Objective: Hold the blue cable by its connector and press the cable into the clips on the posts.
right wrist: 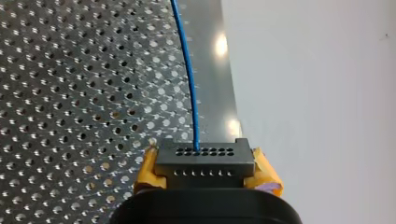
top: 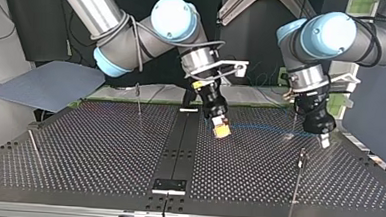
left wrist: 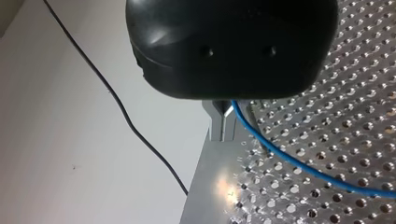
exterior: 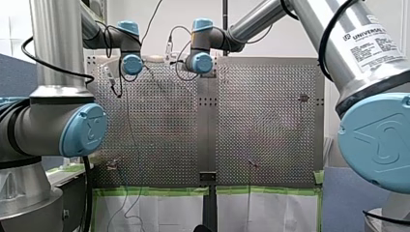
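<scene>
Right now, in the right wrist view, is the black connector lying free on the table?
No: the connector is clamped between the yellow pads of my right end effector, the blue cable leading out of it.

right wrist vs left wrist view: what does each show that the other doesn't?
Only the right wrist view: the connector clamped between yellow pads, with the blue cable plugged into it. Only the left wrist view: metal fingers with the cable coming out between them, and a thin black wire over the pale surface beside the table. Both: the blue cable running over the perforated table.
</scene>
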`<act>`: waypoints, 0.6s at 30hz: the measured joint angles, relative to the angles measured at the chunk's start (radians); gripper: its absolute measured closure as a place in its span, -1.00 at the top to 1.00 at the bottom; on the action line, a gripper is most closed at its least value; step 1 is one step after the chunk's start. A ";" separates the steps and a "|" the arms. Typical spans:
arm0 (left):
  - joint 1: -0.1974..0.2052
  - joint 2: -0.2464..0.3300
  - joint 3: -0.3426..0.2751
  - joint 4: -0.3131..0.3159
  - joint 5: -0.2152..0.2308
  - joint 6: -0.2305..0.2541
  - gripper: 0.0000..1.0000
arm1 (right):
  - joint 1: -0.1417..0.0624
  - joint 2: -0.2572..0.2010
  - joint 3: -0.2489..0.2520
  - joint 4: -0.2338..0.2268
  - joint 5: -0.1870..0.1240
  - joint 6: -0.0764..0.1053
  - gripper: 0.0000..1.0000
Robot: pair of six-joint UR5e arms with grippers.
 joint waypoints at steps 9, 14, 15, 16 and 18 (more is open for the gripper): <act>0.027 -0.014 0.013 0.003 0.042 -0.018 -0.98 | -0.027 0.001 -0.008 0.007 0.002 0.009 -1.00; 0.040 -0.048 0.036 0.002 0.069 -0.020 -0.98 | -0.037 0.001 -0.009 0.007 0.002 0.010 -1.00; 0.042 -0.053 0.040 0.002 0.071 -0.021 -0.98 | -0.039 0.001 -0.010 0.007 0.001 0.010 -1.00; 0.045 -0.057 0.043 0.002 0.074 -0.023 -0.98 | -0.040 0.001 -0.010 0.007 0.001 0.010 -1.00; 0.051 -0.062 0.048 0.004 0.079 -0.028 -0.98 | -0.042 0.001 -0.010 0.007 0.001 0.009 -1.00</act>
